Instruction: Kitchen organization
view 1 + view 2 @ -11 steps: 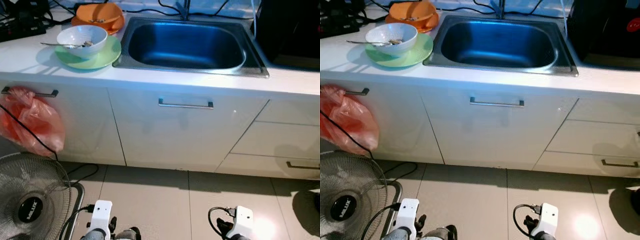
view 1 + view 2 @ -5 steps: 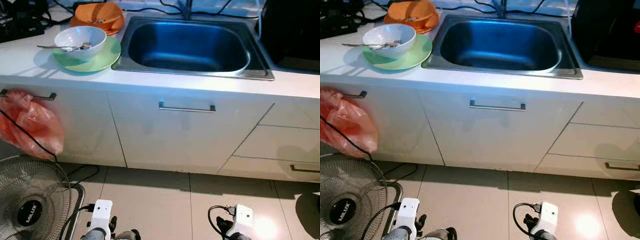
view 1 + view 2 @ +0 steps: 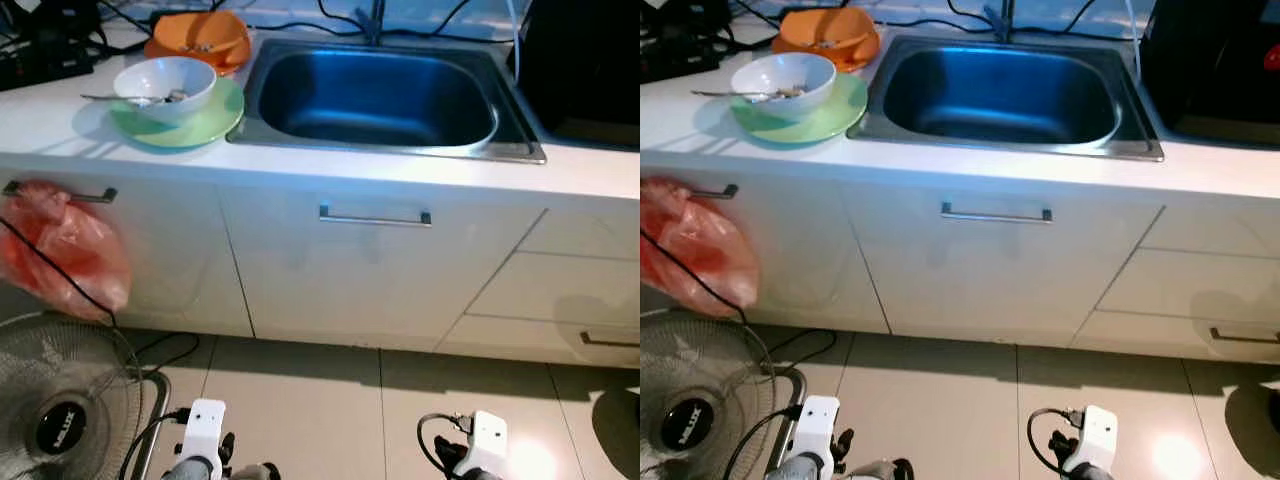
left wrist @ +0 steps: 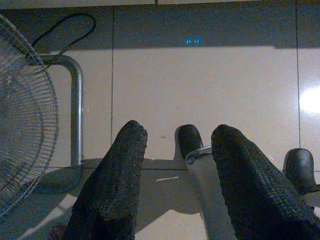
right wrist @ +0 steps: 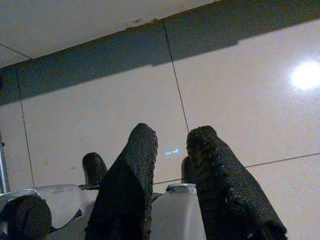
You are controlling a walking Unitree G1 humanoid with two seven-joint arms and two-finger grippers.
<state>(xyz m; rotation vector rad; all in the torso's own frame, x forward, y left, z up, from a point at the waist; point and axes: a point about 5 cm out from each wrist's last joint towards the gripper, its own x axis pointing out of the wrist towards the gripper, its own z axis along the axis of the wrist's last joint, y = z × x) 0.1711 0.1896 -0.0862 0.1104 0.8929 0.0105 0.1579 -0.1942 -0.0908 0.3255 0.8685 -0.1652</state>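
In the left eye view a white ceramic bowl (image 3: 165, 83) sits on a pale green plate (image 3: 180, 118) at upper left beside the steel sink (image 3: 385, 95) (spoon inside), while the wrist views show the left gripper (image 4: 177, 150) and right gripper (image 5: 172, 150) hanging over floor tiles (image 5: 240, 100), fingers apart.

Floor fan (image 3: 55, 415) cut by the frame edge; bowl (image 3: 165, 82) contents too small to tell.

Head cameras look forward and down from standing height, both catching the bench (image 3: 300, 170), sink (image 3: 380, 95) and floor (image 3: 300, 400). Both wrist cameras hang low, aimed along their pincers at the floor tiles close below.
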